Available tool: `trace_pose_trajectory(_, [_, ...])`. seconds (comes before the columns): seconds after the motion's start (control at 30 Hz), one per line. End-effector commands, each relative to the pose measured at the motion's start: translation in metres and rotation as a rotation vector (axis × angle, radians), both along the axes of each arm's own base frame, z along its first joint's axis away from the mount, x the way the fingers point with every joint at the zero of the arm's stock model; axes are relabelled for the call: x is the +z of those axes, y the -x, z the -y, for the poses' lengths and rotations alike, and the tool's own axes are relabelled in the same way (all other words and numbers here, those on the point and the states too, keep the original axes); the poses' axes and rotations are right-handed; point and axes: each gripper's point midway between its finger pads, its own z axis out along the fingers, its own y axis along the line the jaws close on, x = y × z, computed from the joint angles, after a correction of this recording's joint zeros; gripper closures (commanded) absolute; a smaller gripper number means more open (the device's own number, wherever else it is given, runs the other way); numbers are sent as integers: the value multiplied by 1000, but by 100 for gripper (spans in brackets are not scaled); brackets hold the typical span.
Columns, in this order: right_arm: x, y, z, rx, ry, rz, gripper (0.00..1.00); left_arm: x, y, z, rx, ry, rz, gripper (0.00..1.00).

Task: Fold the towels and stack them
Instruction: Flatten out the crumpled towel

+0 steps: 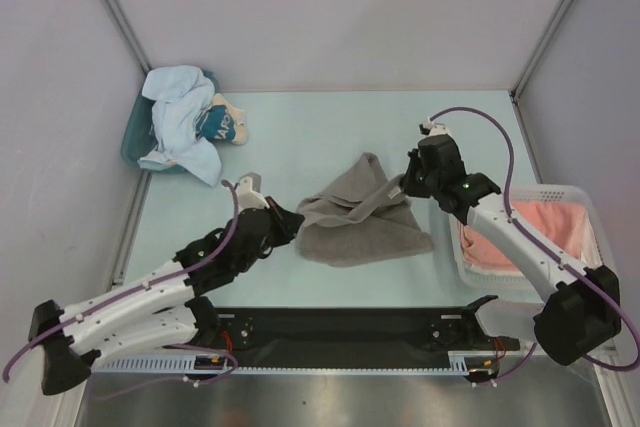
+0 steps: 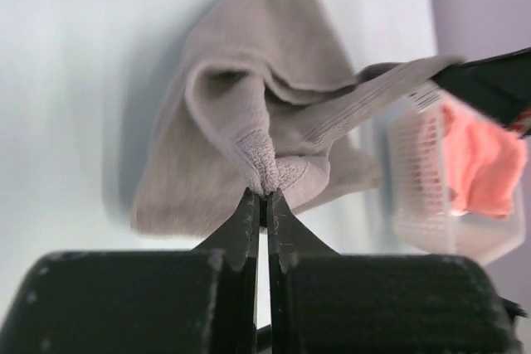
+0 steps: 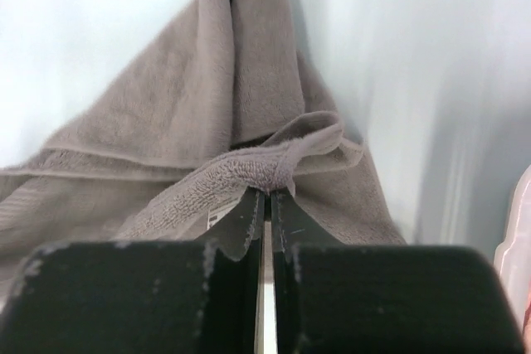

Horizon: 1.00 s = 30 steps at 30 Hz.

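Note:
A grey towel (image 1: 358, 215) lies crumpled at the middle of the table, stretched between both grippers. My left gripper (image 1: 292, 219) is shut on its left corner, which shows pinched at the tips in the left wrist view (image 2: 265, 173). My right gripper (image 1: 403, 185) is shut on its right corner, seen in the right wrist view (image 3: 274, 173). A salmon-pink towel (image 1: 540, 232) lies in the white basket (image 1: 585, 197) at the right. A light blue towel (image 1: 180, 119) lies over the teal bin at the back left. The white towel is not in view.
A teal bin (image 1: 132, 143) stands at the back left corner with a small teal printed bundle (image 1: 218, 124) beside it. The white basket also shows in the left wrist view (image 2: 415, 172). Enclosure walls stand on three sides.

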Motion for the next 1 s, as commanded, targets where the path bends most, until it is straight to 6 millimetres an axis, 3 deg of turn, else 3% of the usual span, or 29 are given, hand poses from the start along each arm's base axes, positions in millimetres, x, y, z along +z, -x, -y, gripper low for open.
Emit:
trace_pose_trajectory(0.0, [59,0,-9,57,-92,116,100,67,-9,-18,22,-53,152,100])
trace_pose_trajectory(0.07, [79,5,-11,76,-124,146,100,90,-10,-24,26,-62,198,100])
trace_pose_trajectory(0.1, [97,6,-14,97,-154,177,100,115,-11,-26,18,-62,251,100])
trace_pose_trajectory(0.13, [107,8,-14,100,-163,199,100,128,-12,-28,17,-61,278,100])
trace_pose_trajectory(0.17, [124,14,-17,129,-191,225,100,138,-13,-32,17,-98,307,100])
trace_pose_trajectory(0.2, [145,15,-19,141,-213,267,100,165,-14,-36,26,-77,351,100])
trace_pose_trajectory(0.27, [173,21,-18,156,-239,321,100,188,-15,-41,16,-119,413,100])
trace_pose_trajectory(0.3, [187,24,-18,168,-250,349,100,212,-13,-43,16,-97,457,100])
trace_pose_trajectory(0.33, [217,27,-17,179,-264,411,100,224,-13,-45,17,-92,484,100])
trace_pose_trajectory(0.37, [226,30,-15,179,-264,419,100,232,-14,-46,13,-111,500,100])
trace_pose_trajectory(0.4, [239,32,-14,184,-267,442,100,254,-12,-52,34,-89,526,100])
trace_pose_trajectory(0.43, [263,35,-13,188,-281,484,100,261,-11,-55,36,-90,536,100])
trace_pose_trajectory(0.67, [327,59,-9,231,-339,599,100,317,2,-63,0,-49,636,100])
trace_pose_trajectory(0.87, [385,89,-9,336,-375,756,100,381,24,-68,-86,-15,807,100])
trace_pose_trajectory(0.9, [402,97,-8,358,-378,803,100,401,30,-73,-85,11,844,100])
trace_pose_trajectory(0.97, [420,107,-9,398,-387,860,100,416,32,-66,-130,-14,885,100])
